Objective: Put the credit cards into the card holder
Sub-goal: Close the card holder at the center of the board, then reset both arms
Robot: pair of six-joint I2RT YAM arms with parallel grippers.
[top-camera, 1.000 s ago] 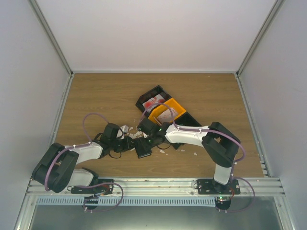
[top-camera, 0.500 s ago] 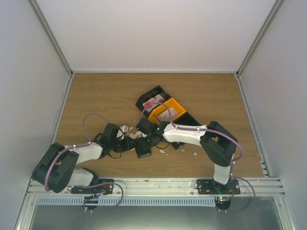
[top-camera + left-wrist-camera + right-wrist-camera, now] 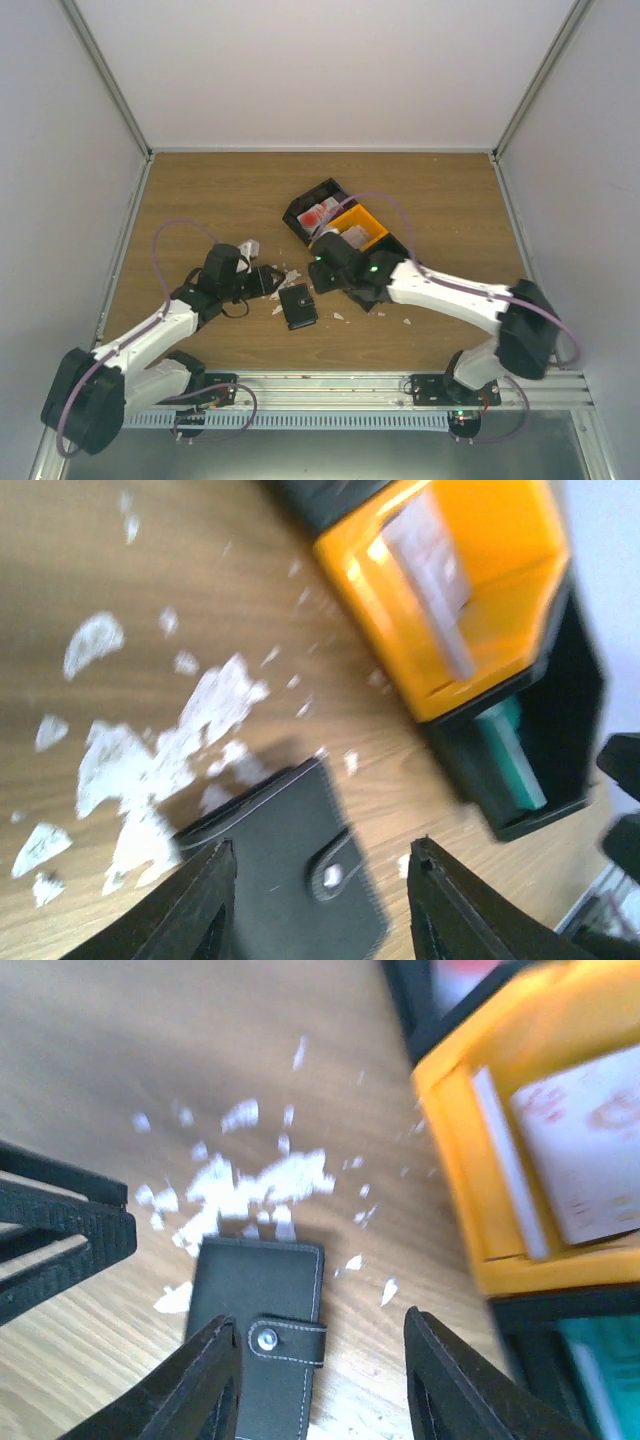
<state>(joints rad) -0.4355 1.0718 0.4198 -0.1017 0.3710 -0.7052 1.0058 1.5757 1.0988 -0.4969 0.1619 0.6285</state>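
Observation:
The card holder (image 3: pixel 298 306) is a black wallet lying shut on the table, its clasp tab snapped. It shows in the left wrist view (image 3: pixel 290 880) and the right wrist view (image 3: pixel 255 1330). My left gripper (image 3: pixel 272 282) is open and empty, just left of it and above it (image 3: pixel 320 905). My right gripper (image 3: pixel 322 275) is open and empty, above its right edge (image 3: pixel 320 1380). Credit cards lie in bins: red-and-white ones (image 3: pixel 320 212), a pale one (image 3: pixel 432 575) (image 3: pixel 580 1150), a teal one (image 3: pixel 512 762) (image 3: pixel 600 1370).
An orange bin (image 3: pixel 372 232) (image 3: pixel 500 540) (image 3: pixel 450 1160) sits between two black bins (image 3: pixel 300 210) (image 3: pixel 575 710) behind the wallet. White torn paper scraps (image 3: pixel 288 278) (image 3: pixel 150 750) (image 3: pixel 250 1185) are strewn on the wood left of and behind the wallet.
Both grippers have drawn up from the card holder. The holder now lies uncovered between them.

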